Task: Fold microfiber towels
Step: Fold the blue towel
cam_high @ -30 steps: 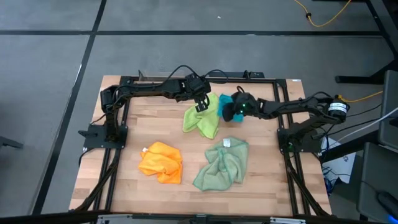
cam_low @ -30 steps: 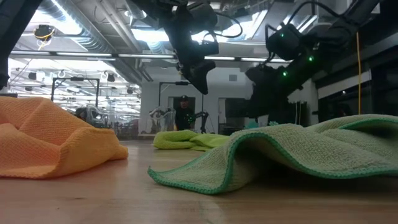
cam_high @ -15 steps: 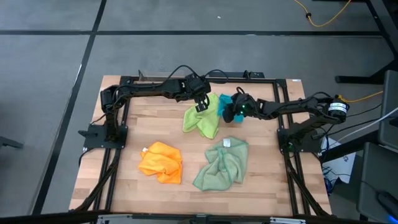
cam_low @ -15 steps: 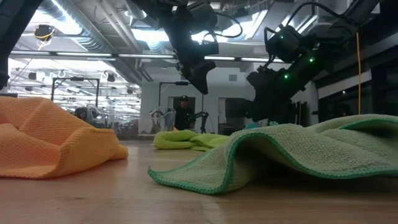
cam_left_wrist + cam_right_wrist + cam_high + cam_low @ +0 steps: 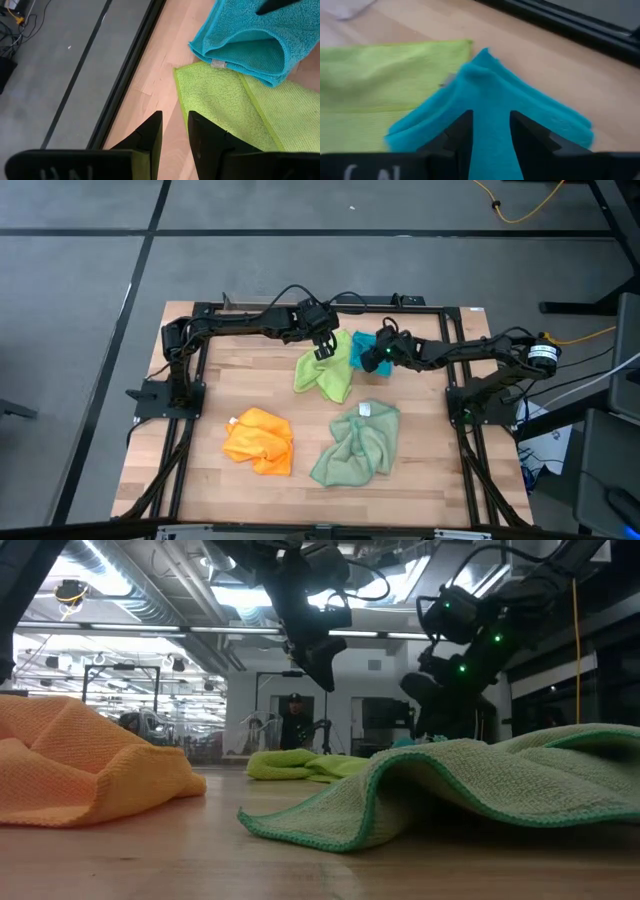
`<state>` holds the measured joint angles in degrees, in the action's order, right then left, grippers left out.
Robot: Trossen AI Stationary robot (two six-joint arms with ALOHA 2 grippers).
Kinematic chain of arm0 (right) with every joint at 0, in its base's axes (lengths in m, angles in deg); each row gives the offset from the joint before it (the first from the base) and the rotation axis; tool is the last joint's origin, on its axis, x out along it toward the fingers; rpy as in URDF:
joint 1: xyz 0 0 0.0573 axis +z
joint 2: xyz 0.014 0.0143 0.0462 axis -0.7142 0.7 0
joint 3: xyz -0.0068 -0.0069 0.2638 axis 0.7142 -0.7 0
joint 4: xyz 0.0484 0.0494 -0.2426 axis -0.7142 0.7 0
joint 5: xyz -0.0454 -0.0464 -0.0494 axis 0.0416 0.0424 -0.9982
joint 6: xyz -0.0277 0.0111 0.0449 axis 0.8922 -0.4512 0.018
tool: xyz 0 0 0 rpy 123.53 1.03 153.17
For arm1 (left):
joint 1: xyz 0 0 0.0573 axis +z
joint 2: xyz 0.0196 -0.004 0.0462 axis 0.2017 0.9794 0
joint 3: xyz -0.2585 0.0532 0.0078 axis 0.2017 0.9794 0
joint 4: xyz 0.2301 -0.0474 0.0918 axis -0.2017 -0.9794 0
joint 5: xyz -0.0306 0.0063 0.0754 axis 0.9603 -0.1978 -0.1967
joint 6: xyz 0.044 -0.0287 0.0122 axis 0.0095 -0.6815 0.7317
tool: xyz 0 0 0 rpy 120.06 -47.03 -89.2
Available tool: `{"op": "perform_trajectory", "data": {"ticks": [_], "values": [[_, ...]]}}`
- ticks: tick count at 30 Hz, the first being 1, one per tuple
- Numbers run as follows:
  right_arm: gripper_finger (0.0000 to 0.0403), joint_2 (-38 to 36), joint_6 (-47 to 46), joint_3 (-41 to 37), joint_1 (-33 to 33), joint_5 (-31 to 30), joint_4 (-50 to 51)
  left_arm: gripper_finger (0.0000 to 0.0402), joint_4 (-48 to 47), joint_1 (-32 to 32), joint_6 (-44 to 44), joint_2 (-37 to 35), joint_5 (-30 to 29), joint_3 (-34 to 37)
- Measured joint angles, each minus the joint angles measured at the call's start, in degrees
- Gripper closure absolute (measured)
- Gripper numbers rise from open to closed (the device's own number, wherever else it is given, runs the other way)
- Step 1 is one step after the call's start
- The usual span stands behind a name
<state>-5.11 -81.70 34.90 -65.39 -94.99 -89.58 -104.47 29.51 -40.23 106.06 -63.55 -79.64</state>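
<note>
Four towels lie on the wooden table. The lime green towel [image 5: 325, 372] is crumpled at the far middle, and the teal towel [image 5: 360, 343] lies over its right edge [image 5: 245, 35]. The orange towel [image 5: 258, 442] is bunched at the near left. The sage towel [image 5: 357, 442] is bunched at the near right. My left gripper [image 5: 322, 352] hangs above the lime towel's far corner [image 5: 200, 80], with its fingers [image 5: 150, 135] close together and nothing between them. My right gripper [image 5: 370, 360] is part open above the teal towel [image 5: 490, 95]. My right gripper holds nothing between its two fingers, coming from the table's right and slanting down. The cloth lies below the fingers. Its lower part spreads out below, beside the lime towel [image 5: 385, 70].
A black metal frame [image 5: 200, 310] runs around the tabletop, and both arm bases stand on it at the left and right edges. Bare wood lies between the towels and along the near edge [image 5: 300, 500]. The room behind shows in the low view.
My right gripper has turned and shifted a little over the teal towel, still part open. My left gripper and the other towels have kept still.
</note>
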Motion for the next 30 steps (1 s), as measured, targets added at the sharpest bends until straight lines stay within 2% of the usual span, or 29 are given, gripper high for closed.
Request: {"op": "perform_trajectory", "data": {"ticks": [5, 14, 20, 25, 30], "values": [[0.0272, 2.79, 0.3, 0.03, 1.56, 7.12, -4.22, 0.0317, 0.25, 0.0, 0.08, 0.0, 0.0, 0.0], [0.0272, 9.4, 0.06, 0.04, 2.91, 8.7, -7.58, 0.0317, 0.6, -0.01, -0.08, 0.0, 0.0, 0.0], [0.0272, 5.06, 0.6, 0.04, 2.91, 8.24, -6.39, 0.0317, 0.6, -0.01, -0.24, 0.0, 0.0, 0.0], [0.0272, -1.42, 1.67, 0.05, 2.91, 1.49, -0.32, 0.0317, 0.6, 0.0, -0.23, 0.0, 0.0, 0.0], [0.0272, -0.79, -1.24, -0.04, 2.89, 1.66, 3.69, 0.0317, 0.6, -0.02, -0.23, 0.0, 0.0, 0.0]]}}
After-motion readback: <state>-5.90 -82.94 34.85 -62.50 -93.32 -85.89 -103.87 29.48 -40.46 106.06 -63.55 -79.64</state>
